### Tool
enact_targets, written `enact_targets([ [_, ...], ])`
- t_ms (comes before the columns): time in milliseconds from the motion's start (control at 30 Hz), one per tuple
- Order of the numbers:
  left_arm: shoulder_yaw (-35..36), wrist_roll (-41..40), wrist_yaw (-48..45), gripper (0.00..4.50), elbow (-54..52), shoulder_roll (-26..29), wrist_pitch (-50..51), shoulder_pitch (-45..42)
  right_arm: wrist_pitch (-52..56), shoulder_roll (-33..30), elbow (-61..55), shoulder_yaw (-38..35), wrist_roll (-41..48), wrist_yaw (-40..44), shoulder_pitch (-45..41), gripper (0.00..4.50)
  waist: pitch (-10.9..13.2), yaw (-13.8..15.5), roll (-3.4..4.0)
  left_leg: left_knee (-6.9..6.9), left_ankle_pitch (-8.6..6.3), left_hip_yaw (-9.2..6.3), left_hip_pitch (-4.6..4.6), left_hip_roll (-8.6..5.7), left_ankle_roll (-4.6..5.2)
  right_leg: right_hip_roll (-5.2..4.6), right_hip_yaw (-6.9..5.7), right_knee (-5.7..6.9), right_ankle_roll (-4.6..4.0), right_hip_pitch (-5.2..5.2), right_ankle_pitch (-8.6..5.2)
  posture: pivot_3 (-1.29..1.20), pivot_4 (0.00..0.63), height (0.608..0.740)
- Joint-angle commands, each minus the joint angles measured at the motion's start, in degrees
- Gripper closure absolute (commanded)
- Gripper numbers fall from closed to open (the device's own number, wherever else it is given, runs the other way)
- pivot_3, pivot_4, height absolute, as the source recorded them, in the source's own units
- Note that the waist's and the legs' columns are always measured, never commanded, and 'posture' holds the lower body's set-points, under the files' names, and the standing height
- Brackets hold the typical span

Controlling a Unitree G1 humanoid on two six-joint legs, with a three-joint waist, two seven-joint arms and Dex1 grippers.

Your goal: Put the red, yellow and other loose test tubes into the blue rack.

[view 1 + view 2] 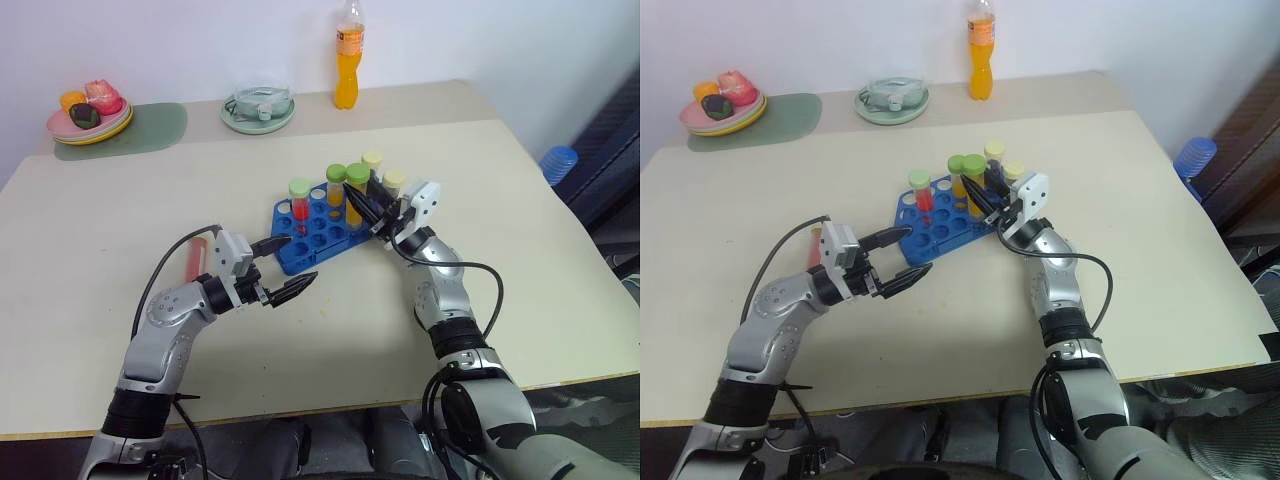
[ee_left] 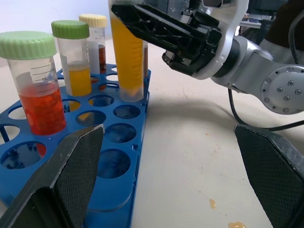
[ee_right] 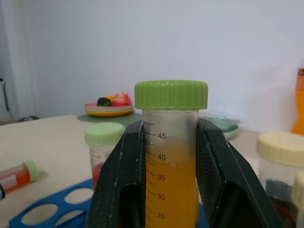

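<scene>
The right gripper (image 1: 362,205) is clamped on a green-capped tube of yellow liquid (image 3: 170,156), one black finger (image 3: 118,180) pressed to each side of it. In the left wrist view the tube's foot is seen at a hole along the right edge of the blue rack (image 2: 121,156); whether it is seated cannot be told. The right forearm is angled up from the lower right of the head view towards the frame's centre. The left gripper (image 1: 283,265) is spread wide and empty, held level just beside the rack's lower-left corner. A red-filled tube (image 1: 300,204) is stood in the rack, and a loose red tube (image 1: 191,257) is seen lying on the table (image 1: 330,330) at the frame's left, behind the left wrist.
</scene>
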Motion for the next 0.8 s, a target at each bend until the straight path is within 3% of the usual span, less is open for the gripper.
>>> enact_targets([
  [33,1.04,-1.25,-0.18,0.0,-2.26,0.58,-0.35,-0.01,-0.97,-0.75,0.08,-0.82,0.35,-0.19,-0.08,3.6,0.0,0.03,0.0,0.0,0.0,0.0,-0.01,0.0,0.0,0.0,0.0,0.0,0.0,0.0,0.0,0.0,0.15,0.74],
  [333,0.85,-1.27,0.08,0.0,-2.42,0.31,-0.21,-0.05,0.85,0.91,0.0,-0.96,3.31,2.47,-0.11,3.6,0.0,-0.04,0.0,0.01,0.0,0.0,0.0,0.0,0.0,0.0,0.0,-0.01,0.0,0.0,0.0,0.0,0.15,0.74],
  [567,1.02,-1.37,0.7,0.0,-3.05,0.24,-0.09,0.56,-1.89,0.08,0.92,0.4,-0.37,1.2,0.06,0.13,0.0,-0.14,0.0,0.0,0.0,0.0,0.0,0.0,0.0,0.01,0.0,0.0,0.0,-0.01,0.0,0.0,0.15,0.74],
  [800,1.52,-1.73,1.64,0.0,-3.43,0.01,0.06,0.89,-0.76,-1.51,-1.17,1.17,-1.43,1.68,1.72,0.05,0.0,-0.05,0.0,0.0,0.0,0.0,0.0,0.0,0.0,0.0,0.01,0.0,0.0,0.0,0.0,0.0,0.15,0.74],
])
